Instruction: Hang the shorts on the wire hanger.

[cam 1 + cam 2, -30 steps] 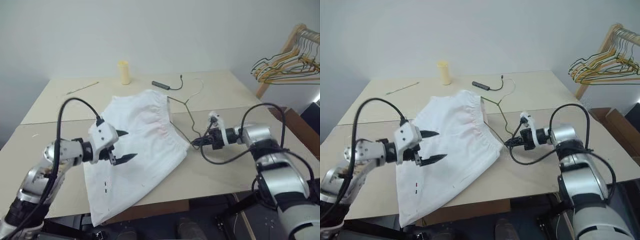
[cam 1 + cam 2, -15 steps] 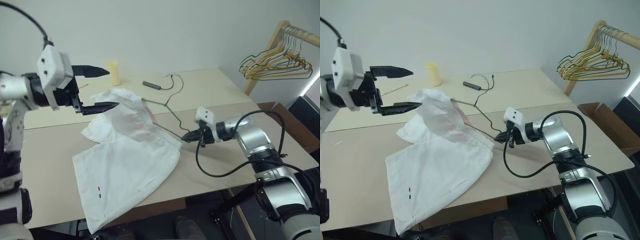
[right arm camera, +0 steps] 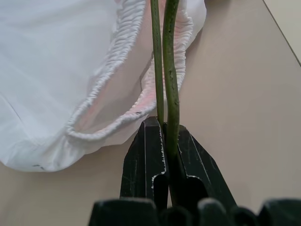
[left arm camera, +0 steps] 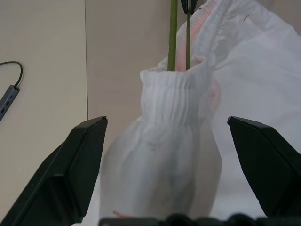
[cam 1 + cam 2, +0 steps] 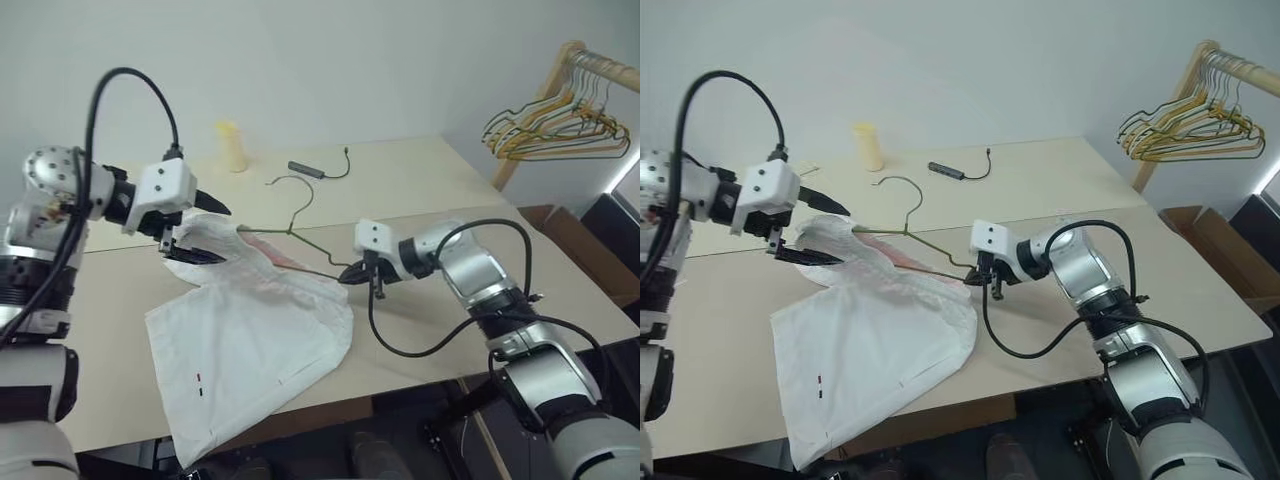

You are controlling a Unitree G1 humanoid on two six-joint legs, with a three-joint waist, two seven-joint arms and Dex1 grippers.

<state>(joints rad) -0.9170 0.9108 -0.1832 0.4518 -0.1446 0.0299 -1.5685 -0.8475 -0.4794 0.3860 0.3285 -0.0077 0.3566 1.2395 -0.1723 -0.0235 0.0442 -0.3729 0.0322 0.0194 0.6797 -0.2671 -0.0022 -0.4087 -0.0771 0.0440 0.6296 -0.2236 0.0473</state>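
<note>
The white shorts lie spread on the table, their gathered waistband lifted into a bunch. The wire hanger has one arm pushed inside that waistband, and its hook stands up above the cloth. My right gripper is shut on the hanger's near corner, just right of the shorts. In the right wrist view, two wire strands run out from the pinched fingertips into the waistband. My left gripper is open at the far left of the bunch. Its fingers straddle the cloth without touching it.
A pale yellow cylinder and a dark dongle with a cable sit at the back of the beige table. A wooden rack with several coloured hangers stands at the far right, past the table edge.
My left gripper has come down from a raised spot to straddle the bunched waistband. My right gripper has carried the hanger left and rolled it, lifting the hook and the waistband. The camera also shifted.
</note>
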